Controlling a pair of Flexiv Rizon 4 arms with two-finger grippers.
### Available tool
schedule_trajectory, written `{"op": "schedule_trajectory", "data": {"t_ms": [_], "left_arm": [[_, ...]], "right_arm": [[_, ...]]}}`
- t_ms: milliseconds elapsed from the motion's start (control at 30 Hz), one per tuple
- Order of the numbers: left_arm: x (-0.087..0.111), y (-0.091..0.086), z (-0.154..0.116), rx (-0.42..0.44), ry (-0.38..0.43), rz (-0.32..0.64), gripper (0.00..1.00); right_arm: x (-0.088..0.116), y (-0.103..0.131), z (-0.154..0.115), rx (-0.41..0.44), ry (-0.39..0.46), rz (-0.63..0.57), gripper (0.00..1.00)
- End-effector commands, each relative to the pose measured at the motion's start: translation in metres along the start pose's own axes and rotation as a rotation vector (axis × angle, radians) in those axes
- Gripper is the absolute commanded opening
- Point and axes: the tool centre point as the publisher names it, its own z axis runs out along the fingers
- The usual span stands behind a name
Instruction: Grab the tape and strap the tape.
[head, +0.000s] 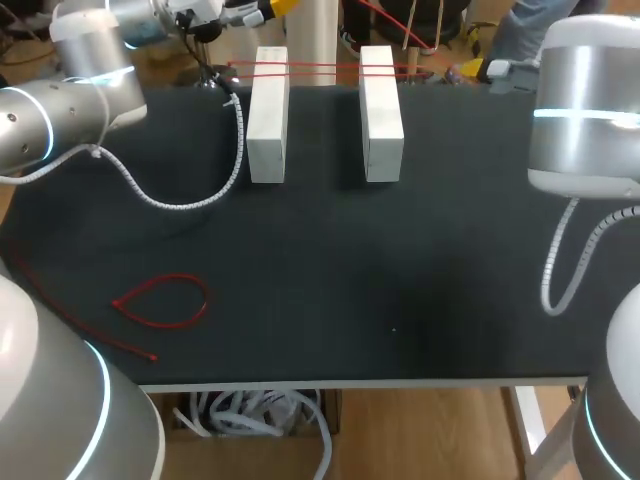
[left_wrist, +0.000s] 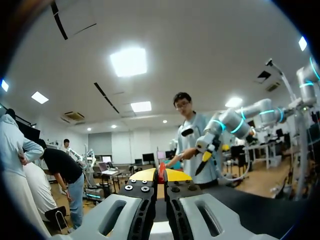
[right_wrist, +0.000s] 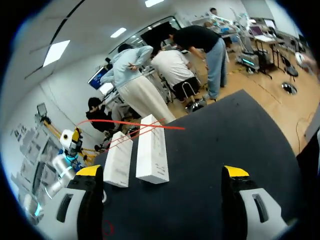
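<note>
Two white blocks stand side by side at the far middle of the black table. Thin red tape runs in two strands across their far ends. My left gripper hangs beyond the table's far edge, left of the blocks. In its wrist view the yellow tips are shut on a bit of red tape. My right gripper stands open above the table, nothing between its fingers, with the blocks and tape ahead of it.
A loose loop of red tape lies at the front left, another red strand beside it running toward the left edge. The left arm's white coiled cable drapes over the table beside the left block. My right arm's body looms over the table's right side.
</note>
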Motion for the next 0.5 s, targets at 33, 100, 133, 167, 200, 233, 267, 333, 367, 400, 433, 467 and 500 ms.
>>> {"op": "schedule_trajectory", "data": {"t_ms": [33, 100, 133, 167, 200, 233, 267, 333, 367, 400, 433, 467, 500], "left_arm": [[0.0026, -0.0019, 0.0011, -0.005, -0.007, 0.001, 0.0], [0.0026, -0.0019, 0.0011, -0.005, -0.007, 0.001, 0.0], [0.0026, -0.0019, 0.0011, -0.005, -0.007, 0.001, 0.0], [0.0026, -0.0019, 0.0011, -0.005, -0.007, 0.001, 0.0], [0.0026, -0.0019, 0.0011, -0.005, -0.007, 0.001, 0.0], [0.0026, -0.0019, 0.0011, -0.005, -0.007, 0.001, 0.0], [0.0026, -0.0019, 0.0011, -0.005, -0.007, 0.001, 0.0], [0.0026, -0.0019, 0.0011, -0.005, -0.007, 0.001, 0.0], [0.0026, -0.0019, 0.0011, -0.005, -0.007, 0.001, 0.0], [0.0026, -0.0019, 0.0011, -0.005, -0.007, 0.001, 0.0], [0.0026, -0.0019, 0.0011, -0.005, -0.007, 0.001, 0.0], [0.0026, -0.0019, 0.0011, -0.005, -0.007, 0.001, 0.0], [0.0026, -0.0019, 0.0011, -0.005, -0.007, 0.001, 0.0]], "right_arm": [[0.0051, 0.0044, -0.0146, 0.021, 0.034, 0.41, 1.0], [0.0067, 0.0056, -0.0164, -0.005, 0.044, 0.473, 1.0], [0.0072, 0.0065, -0.0172, -0.025, 0.048, 0.506, 1.0], [0.0073, 0.007, -0.0169, -0.039, 0.043, 0.532, 1.0], [0.0073, 0.0074, -0.017, -0.054, 0.039, 0.557, 1.0], [0.0074, 0.0085, -0.0174, -0.074, 0.045, 0.592, 1.0], [0.0073, 0.0087, -0.0181, -0.084, 0.038, 0.609, 1.0], [0.0067, 0.0091, -0.0193, -0.113, 0.013, 0.668, 1.0], [0.0064, 0.0092, -0.0198, -0.118, -0.002, 0.689, 1.0], [0.006, 0.0092, -0.0205, -0.132, -0.015, 0.716, 1.0], [0.0057, 0.0094, -0.0209, -0.142, -0.027, 0.747, 1.0], [0.0054, 0.0091, -0.0214, -0.144, -0.048, 0.766, 1.0], [0.0051, 0.0092, -0.0219, -0.16, -0.05, 0.798, 1.0]]}}
